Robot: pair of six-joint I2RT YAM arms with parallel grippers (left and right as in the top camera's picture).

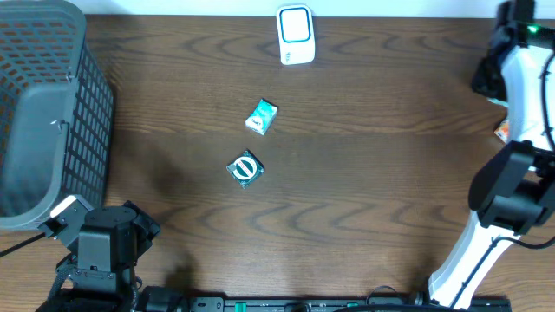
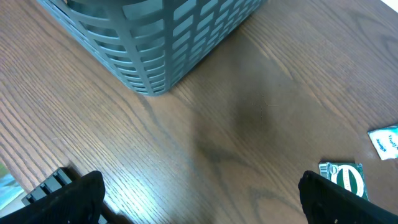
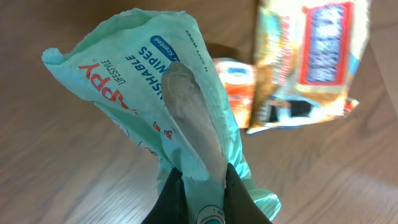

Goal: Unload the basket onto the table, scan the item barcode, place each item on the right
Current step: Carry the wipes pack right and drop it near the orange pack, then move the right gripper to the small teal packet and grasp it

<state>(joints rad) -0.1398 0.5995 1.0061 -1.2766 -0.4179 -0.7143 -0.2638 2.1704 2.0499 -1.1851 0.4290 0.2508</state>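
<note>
My right gripper (image 3: pixel 200 174) is shut on a mint-green pack of wipes (image 3: pixel 134 81), pinching its crumpled lower end so the pack stands up in front of the right wrist camera. The white barcode scanner (image 1: pixel 295 35) with a blue face stands at the table's far edge, in the middle. In the overhead view the right gripper shows at the right edge beside the white right arm (image 1: pixel 529 78), with a bit of the pack peeking out below it. My left gripper (image 2: pixel 202 193) hangs open over bare wood at the front left, holding nothing.
A grey mesh basket (image 1: pixel 43 104) fills the far left. A small teal packet (image 1: pixel 261 116) and a green round-labelled item (image 1: pixel 244 169) lie mid-table. An orange snack bag (image 3: pixel 311 62) and a smaller orange packet (image 3: pixel 235 74) lie behind the held pack.
</note>
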